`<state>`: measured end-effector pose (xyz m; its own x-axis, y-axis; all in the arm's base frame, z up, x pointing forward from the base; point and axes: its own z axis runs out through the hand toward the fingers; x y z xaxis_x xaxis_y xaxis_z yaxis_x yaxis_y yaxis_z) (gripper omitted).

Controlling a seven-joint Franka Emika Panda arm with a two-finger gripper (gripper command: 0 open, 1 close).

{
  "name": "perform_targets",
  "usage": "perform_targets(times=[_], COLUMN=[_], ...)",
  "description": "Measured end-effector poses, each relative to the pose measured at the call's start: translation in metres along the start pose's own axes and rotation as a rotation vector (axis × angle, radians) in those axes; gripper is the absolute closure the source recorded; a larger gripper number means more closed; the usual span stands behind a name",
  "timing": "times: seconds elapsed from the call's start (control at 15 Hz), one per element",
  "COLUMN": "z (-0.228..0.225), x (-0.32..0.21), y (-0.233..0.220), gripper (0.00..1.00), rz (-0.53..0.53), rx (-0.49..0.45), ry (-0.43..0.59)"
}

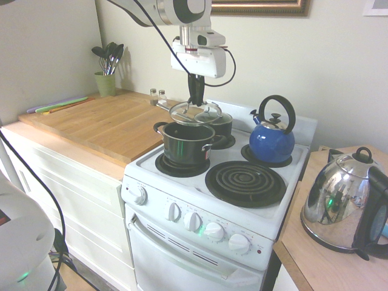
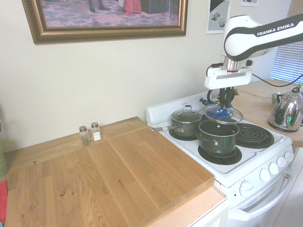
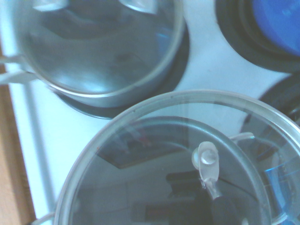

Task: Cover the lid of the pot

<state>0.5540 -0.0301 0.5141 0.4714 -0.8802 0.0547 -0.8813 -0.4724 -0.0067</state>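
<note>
Glass lid (image 1: 187, 113) gripped by hand (image 1: 195, 99) (fingertips hidden) — above pot (image 1: 186, 144), uncovered.

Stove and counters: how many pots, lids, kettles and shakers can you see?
Pots: 2, the pot and a smaller pot
Lids: 2, the lid in the gripper and the smaller pot's lid
Kettles: 2, blue and silver
Shakers: 2
Total: 8

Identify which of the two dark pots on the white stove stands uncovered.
The larger glossy dark pot on the front burner: its clear glass lid hangs above it in the gripper, while the smaller rear pot wears its lid.
</note>
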Motion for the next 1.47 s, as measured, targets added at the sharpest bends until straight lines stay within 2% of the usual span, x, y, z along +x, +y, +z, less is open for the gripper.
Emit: perform_targets(times=[0.33,1.0,1.47], z=[0.024,0.047,0.041], x=[-0.019,-0.013,-0.023], y=[-0.019,-0.022,-0.022], gripper=[1.00,1.00,1.00], rz=[-0.042,-0.036,-0.044], rx=[-0.013,-0.042,-0.078], ry=[-0.018,-0.033,-0.026])
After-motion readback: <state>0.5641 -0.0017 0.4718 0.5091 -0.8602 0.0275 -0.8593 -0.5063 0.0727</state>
